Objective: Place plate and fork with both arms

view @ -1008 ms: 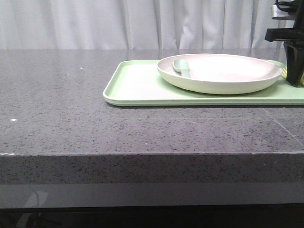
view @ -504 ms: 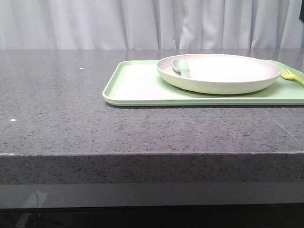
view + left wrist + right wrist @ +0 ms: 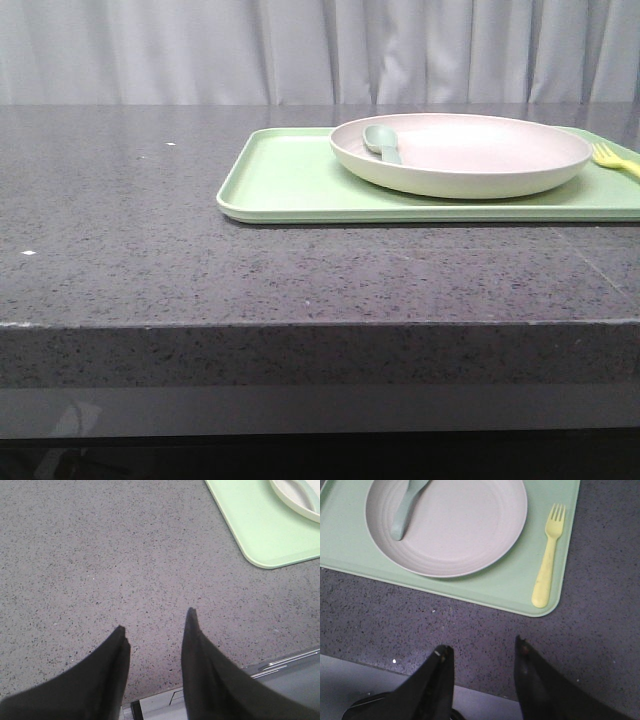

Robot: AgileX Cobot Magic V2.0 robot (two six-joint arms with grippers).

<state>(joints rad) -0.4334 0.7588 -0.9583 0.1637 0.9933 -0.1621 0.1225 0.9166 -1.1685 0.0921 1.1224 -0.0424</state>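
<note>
The off-white plate (image 3: 460, 152) rests on the light-green tray (image 3: 290, 185) at the right of the table; it also shows in the right wrist view (image 3: 447, 522) and, by its rim only, in the left wrist view (image 3: 300, 497). The pale-yellow fork (image 3: 547, 562) lies on the tray beside the plate; in the front view only its tines (image 3: 612, 158) show at the right edge. My right gripper (image 3: 482, 647) is open and empty above the table's front edge, short of the tray. My left gripper (image 3: 156, 622) is open and empty over bare tabletop, away from the tray (image 3: 250, 525). Neither gripper shows in the front view.
A grey-green spoon (image 3: 406, 505) lies in the plate, also seen in the front view (image 3: 382, 142). The speckled grey table (image 3: 120, 220) has its front edge near both grippers. A white curtain (image 3: 300, 50) hangs behind the table.
The right gripper stood at the tray's right end beside the plate a second ago; it has left the front view. The fork now lies uncovered on the tray. Plate and spoon have not moved.
</note>
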